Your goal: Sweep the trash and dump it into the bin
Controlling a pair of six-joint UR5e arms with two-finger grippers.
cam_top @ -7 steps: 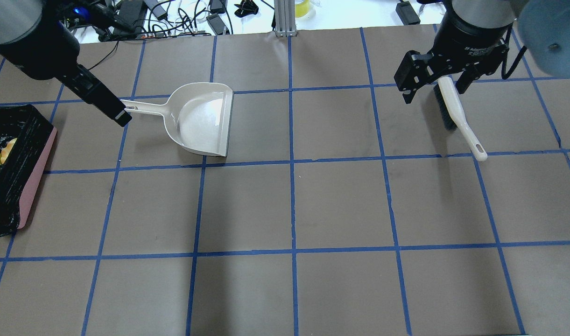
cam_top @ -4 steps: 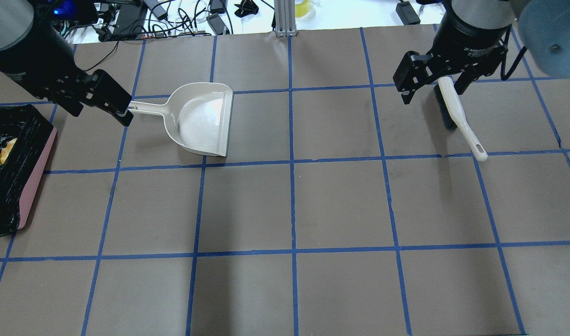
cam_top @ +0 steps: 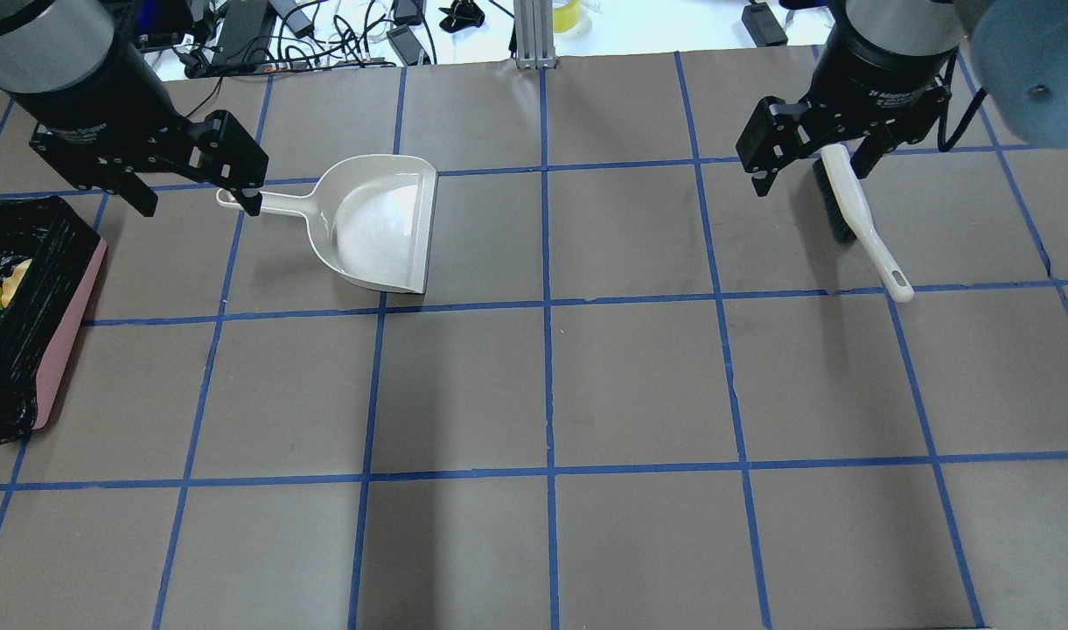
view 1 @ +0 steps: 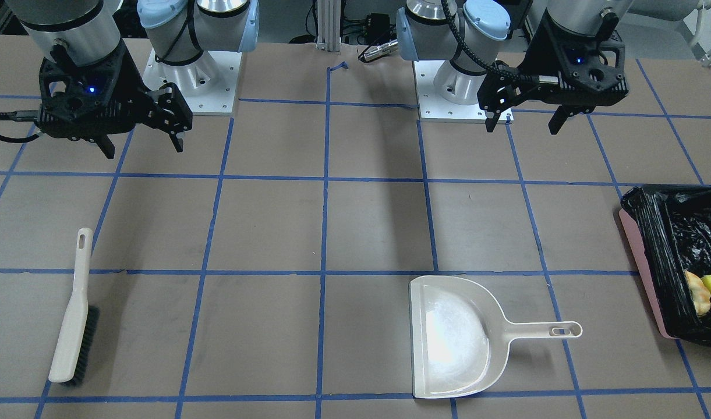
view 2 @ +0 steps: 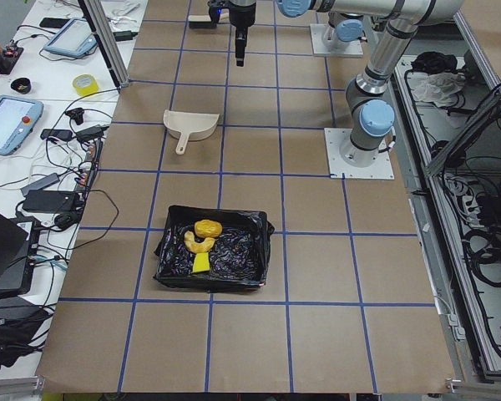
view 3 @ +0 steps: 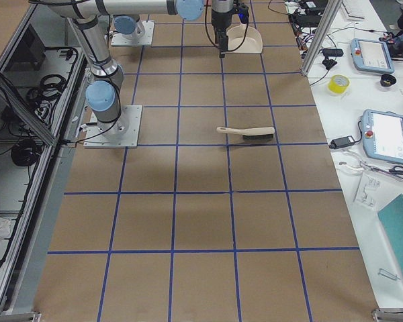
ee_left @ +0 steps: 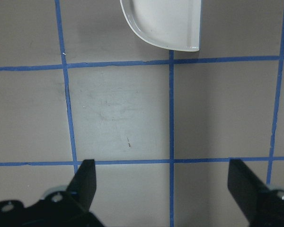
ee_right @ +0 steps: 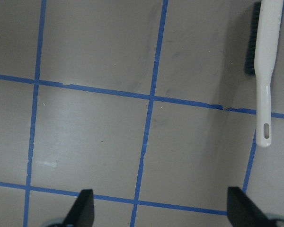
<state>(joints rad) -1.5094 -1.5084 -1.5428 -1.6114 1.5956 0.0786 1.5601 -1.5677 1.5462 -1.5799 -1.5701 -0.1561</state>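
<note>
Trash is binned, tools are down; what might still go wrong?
The left claw hangs open high above the table; a low swing might knock the dustpan askew. The right claw hangs open high up too and might nudge the brush if lowered. The trash lies in the bin, so little else looks exposed.

All three trash pieces (view 2: 205, 229) in bin (view 2: 244, 256); dustpan (view 2: 194, 125) well apart

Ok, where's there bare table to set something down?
Bare: the wide stretch between the dustpan and the brush, and everything from those tools back to the arm bases. Crowded: the robot's left end, where the bin holds the trash.
</note>
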